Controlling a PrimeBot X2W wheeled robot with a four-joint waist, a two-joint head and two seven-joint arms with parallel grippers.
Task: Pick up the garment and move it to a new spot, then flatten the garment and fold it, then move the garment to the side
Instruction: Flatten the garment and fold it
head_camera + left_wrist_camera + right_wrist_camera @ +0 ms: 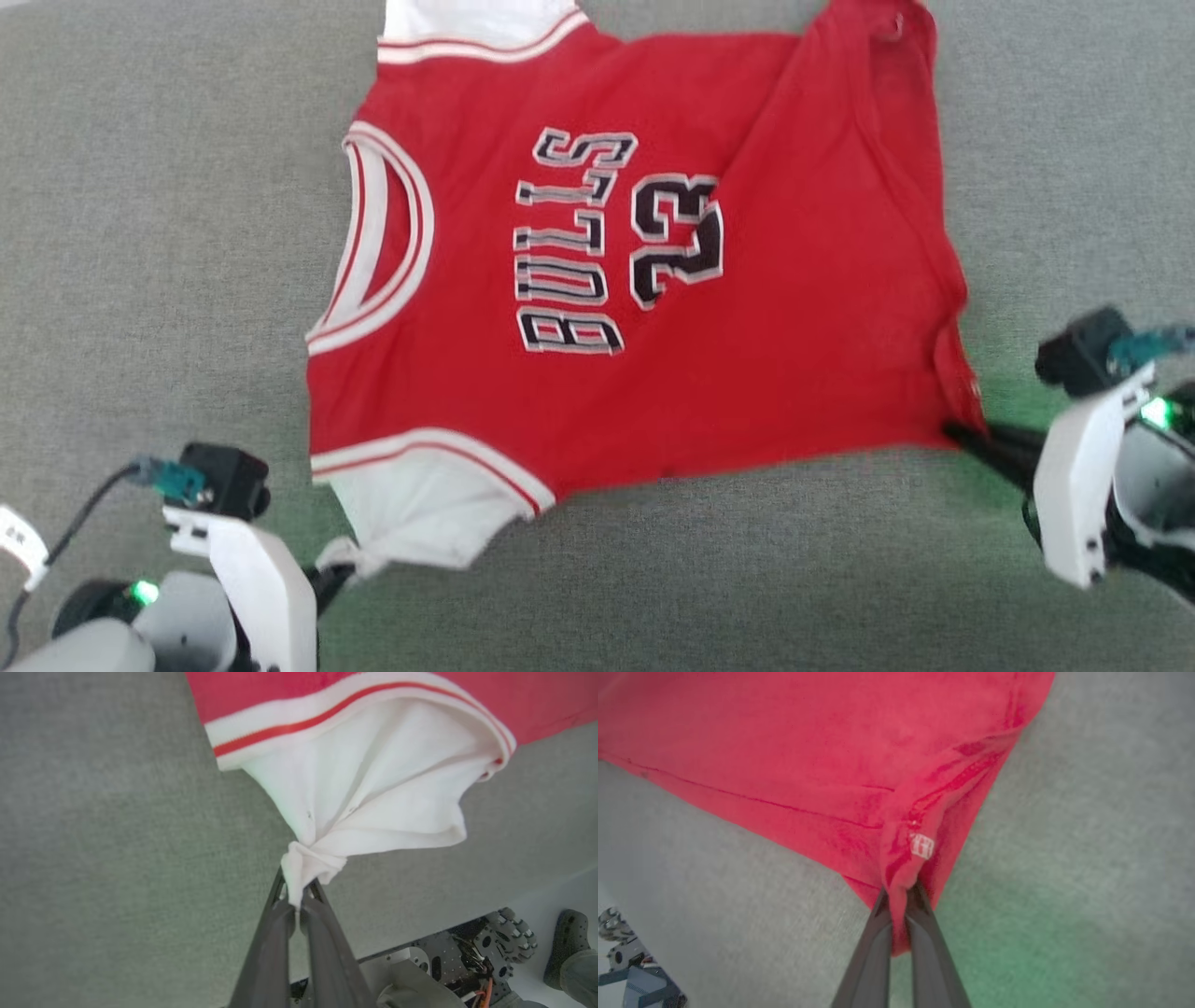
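Observation:
The garment [644,373], a red jersey with white sleeves and black-and-white chest lettering, lies spread face up on the grey cloth surface, collar to the left. My left gripper [338,571] at the lower left is shut on the tip of the near white sleeve [369,793], which bunches between its fingers [299,891]. At the right, my right gripper [962,436] is shut on the red hem corner [901,877], where a small white tag shows. The far sleeve runs off the top edge.
Grey fabric covers the table [168,233] all around the jersey. In the left wrist view the table's near edge, the robot's base [458,956] and a person's grey shoe [567,947] on the floor appear at the lower right.

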